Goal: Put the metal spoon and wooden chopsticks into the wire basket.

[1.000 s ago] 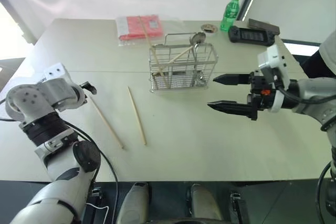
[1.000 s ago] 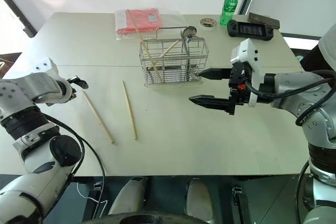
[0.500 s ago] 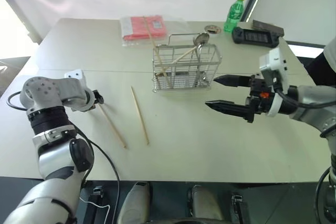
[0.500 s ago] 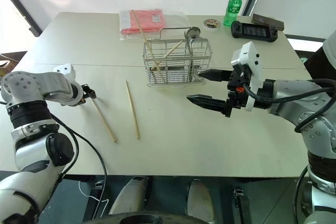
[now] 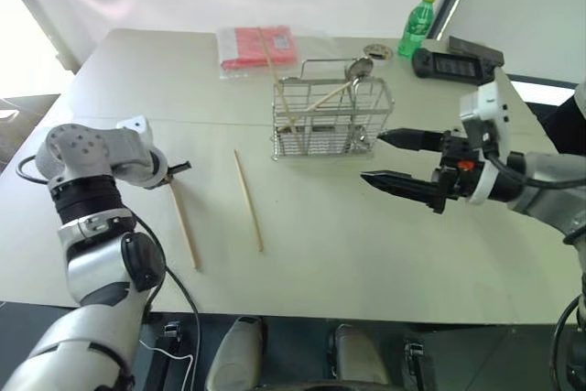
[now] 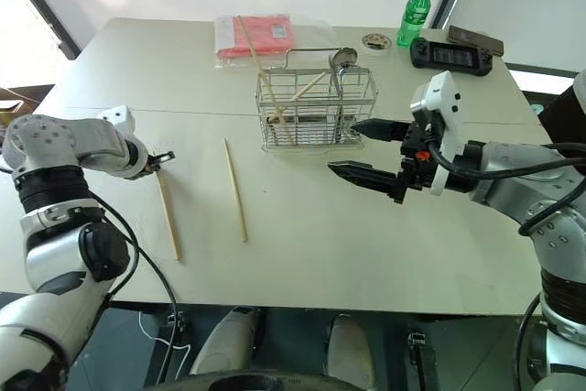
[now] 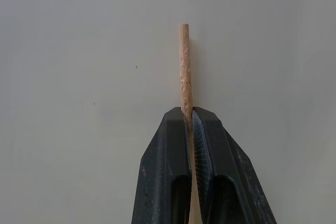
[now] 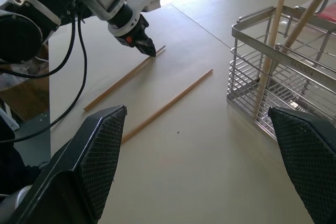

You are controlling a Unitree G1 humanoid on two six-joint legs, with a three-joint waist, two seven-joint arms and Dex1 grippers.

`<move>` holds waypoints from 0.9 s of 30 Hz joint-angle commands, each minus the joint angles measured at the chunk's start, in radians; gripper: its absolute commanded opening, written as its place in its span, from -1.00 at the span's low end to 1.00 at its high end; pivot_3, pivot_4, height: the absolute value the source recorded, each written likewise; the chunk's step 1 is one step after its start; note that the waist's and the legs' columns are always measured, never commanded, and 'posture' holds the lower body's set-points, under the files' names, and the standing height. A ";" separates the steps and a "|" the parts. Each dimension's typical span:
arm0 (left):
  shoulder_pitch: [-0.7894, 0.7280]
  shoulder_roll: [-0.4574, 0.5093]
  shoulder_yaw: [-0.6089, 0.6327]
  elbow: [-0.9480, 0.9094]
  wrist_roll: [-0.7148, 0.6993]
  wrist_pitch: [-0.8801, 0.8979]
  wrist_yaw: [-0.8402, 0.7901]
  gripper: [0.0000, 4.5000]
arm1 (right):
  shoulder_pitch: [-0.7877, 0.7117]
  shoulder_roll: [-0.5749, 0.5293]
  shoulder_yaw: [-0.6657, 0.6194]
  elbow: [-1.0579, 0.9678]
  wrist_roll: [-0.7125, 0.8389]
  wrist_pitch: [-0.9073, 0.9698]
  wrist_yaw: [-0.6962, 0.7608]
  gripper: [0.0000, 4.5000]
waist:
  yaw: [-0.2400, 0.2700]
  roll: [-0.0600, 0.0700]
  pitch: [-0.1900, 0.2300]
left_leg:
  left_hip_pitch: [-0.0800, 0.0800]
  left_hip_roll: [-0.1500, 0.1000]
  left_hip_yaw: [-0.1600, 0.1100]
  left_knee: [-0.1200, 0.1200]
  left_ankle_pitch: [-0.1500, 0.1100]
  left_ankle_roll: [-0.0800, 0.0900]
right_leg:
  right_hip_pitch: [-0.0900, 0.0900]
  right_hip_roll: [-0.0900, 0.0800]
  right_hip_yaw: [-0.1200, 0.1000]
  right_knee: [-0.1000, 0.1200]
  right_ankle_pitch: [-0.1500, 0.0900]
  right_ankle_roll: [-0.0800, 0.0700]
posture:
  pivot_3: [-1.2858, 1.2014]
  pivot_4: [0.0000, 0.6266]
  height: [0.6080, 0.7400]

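Left tool (image 7: 189, 116) clenched on the far end of one chopstick (image 5: 183, 226), stick lying flat on the desk (image 5: 366, 254), a short tip poking past the pads in the wrist view. Right tool (image 5: 389, 160) released, jaws wide, hovering above the desk just beside the basket (image 5: 331, 116), holding nothing. Second loose chopstick (image 5: 248, 200) flat on the desk between the held one and the basket, apart from both. Two more sticks already leaning in the basket; spoon (image 5: 357, 69) standing there too, bowl up above the rim. Behind: red packet (image 5: 257, 46), green bottle (image 5: 417, 23), black controller (image 5: 456, 63).

Handling, as a judgement: light, stiff, smooth wood, prone to swing or slide between narrow pads. Pinched so close to one end, long free length likely to droop and pivot once lifted; a grip nearer the middle steadier, but an end grip fine for tipping upright over the basket. Thin stick lying flush on the desk, so easy to roll away under a loose pinch.
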 commanded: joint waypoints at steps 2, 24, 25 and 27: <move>-0.083 0.149 -0.095 -0.046 0.145 -0.582 -0.408 -0.98 | 0.016 -0.002 -0.064 -0.033 0.037 0.004 -0.049 1.00 | -0.006 -0.001 0.000 | -0.008 0.001 0.001 0.000 0.001 -0.002 | -0.009 0.001 0.000 0.000 0.002 -0.004 | 0.03 -0.52 0.70; -0.502 -0.217 -0.250 0.271 0.209 -1.174 -1.051 -0.98 | 0.154 0.035 -0.155 -0.166 0.204 -0.008 -0.313 1.00 | -0.047 -0.001 0.001 | -0.011 0.001 0.001 0.001 0.001 0.002 | -0.007 0.000 -0.002 -0.003 0.006 0.005 | 0.03 -0.52 0.70; -0.488 -0.217 -0.267 0.258 0.223 -1.177 -1.067 -0.98 | 0.160 0.035 -0.161 -0.168 0.212 -0.009 -0.324 1.00 | -0.049 -0.001 0.001 | -0.011 0.001 0.001 0.001 0.001 0.002 | -0.007 0.000 -0.002 -0.003 0.006 0.005 | 0.03 -0.52 0.70; -0.459 -0.210 -0.292 0.223 0.242 -1.177 -1.097 -0.98 | 0.170 0.031 -0.170 -0.170 0.220 -0.012 -0.340 1.00 | -0.050 0.000 0.001 | -0.010 0.001 0.001 0.001 0.001 0.002 | -0.007 0.000 -0.002 -0.003 0.006 0.005 | 0.03 -0.52 0.70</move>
